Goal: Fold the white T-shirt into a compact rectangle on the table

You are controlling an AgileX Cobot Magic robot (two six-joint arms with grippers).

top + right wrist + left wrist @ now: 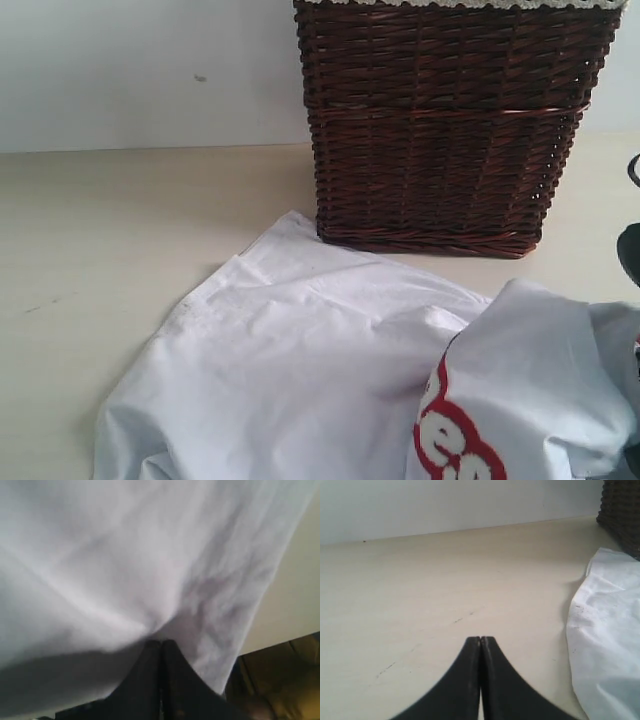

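Note:
The white T-shirt point(300, 370) lies plain side up on the pale table point(100, 230). Its right part is lifted and turned over, showing red-outlined lettering point(455, 440). In the right wrist view my right gripper point(161, 642) is shut with the shirt's cloth point(125, 555) bunched at its tips. My left gripper point(480, 639) is shut with nothing in it, well above bare table point(420, 590). The shirt's edge point(605, 630) lies apart from it to one side. Neither gripper's jaws show in the exterior view.
A dark wicker basket point(450, 130) with a lace-trimmed liner stands behind the shirt, close to its far edge; its corner point(622, 515) shows in the left wrist view. A pale wall runs behind the table. A dark part of the right arm point(632, 250) shows at the right edge.

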